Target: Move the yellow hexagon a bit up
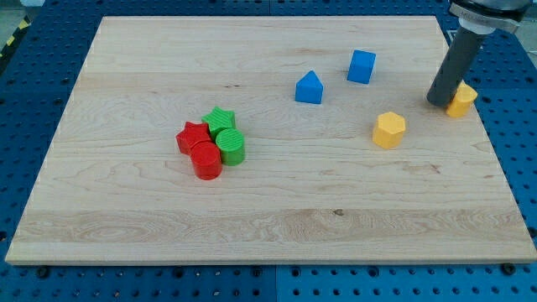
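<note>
Two yellow blocks: hexagon point(389, 129) free, other point(461, 98) (rt) touching my tip point(440, 102).

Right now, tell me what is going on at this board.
One arm with a dark rod is pushing blocks on a wooden board. My tip sits at the view's right, touching or nearly touching the left side of a yellow block whose shape I cannot make out. The yellow hexagon, the one to move up a bit, lies apart, down and left of my tip. Two blue blocks sit further left, and red and green blocks cluster mid-board.
</note>
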Controlling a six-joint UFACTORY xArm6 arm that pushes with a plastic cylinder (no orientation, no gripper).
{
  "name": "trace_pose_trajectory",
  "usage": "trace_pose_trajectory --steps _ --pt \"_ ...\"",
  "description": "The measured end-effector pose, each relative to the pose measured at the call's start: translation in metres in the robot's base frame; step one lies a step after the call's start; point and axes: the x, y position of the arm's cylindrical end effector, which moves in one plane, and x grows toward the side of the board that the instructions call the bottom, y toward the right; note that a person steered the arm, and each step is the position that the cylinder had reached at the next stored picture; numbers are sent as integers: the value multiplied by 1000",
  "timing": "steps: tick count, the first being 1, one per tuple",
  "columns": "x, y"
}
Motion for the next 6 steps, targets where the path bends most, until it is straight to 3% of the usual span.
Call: trace_pose_trajectory --steps 2,3,4,5,6 --pt "8 -140" --pt "51 -161" --pt "100 -122" --pt "102 -72" --pt "50 -63"
